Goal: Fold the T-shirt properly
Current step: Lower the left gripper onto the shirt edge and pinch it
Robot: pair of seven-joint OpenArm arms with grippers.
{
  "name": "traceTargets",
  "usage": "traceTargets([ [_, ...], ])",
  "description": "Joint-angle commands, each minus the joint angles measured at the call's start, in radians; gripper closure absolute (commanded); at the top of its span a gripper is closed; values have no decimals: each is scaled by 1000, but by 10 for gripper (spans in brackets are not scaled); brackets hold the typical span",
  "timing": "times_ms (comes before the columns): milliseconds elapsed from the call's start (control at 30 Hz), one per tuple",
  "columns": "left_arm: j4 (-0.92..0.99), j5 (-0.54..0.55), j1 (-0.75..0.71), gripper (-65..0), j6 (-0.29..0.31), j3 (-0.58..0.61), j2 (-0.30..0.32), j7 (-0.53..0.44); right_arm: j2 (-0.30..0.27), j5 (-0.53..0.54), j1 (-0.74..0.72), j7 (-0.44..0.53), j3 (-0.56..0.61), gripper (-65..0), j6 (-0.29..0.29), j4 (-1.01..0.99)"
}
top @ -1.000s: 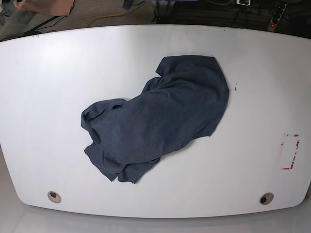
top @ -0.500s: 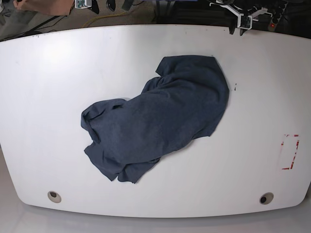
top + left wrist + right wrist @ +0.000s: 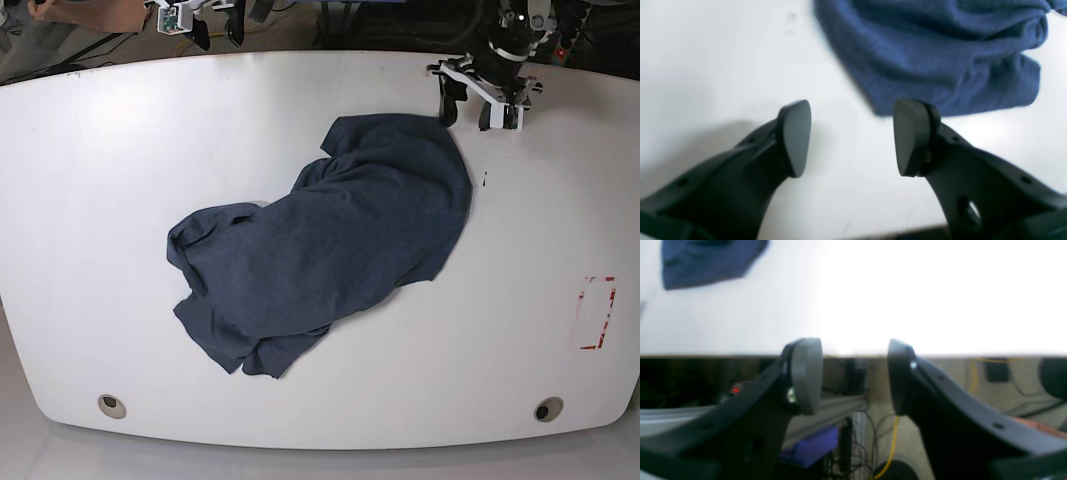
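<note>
The T-shirt (image 3: 330,240) lies crumpled, soft and limp; left gripper (image 3: 851,136) and right gripper (image 3: 855,376), fingers spread, should pinch hem corners.

T-shirt: dark navy heathered cotton T-shirt (image 3: 325,240) crumpled mid-table on white oval table (image 3: 100,200).
Left gripper (image 3: 468,108): over table, 1 o'clock of shirt, just beside it.
Right gripper (image 3: 215,32): beyond far edge, 11 o'clock, well apart.
</note>
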State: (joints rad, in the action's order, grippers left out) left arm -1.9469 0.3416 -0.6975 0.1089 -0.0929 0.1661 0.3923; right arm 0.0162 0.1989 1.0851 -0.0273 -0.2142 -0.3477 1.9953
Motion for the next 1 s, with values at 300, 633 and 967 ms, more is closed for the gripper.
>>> traceTargets([
  [300,103,72,141,-365,35,14,28,133,24,9,0,27,-1,-298,-11,23],
  [633,191,73,170,-360,36,101,43,144,24,9,-46,27,0,-298,-11,23],
  [967,326,72,276,-12,31,149,40,144,-17,7,-164,-70,-6,-304,-11,23],
])
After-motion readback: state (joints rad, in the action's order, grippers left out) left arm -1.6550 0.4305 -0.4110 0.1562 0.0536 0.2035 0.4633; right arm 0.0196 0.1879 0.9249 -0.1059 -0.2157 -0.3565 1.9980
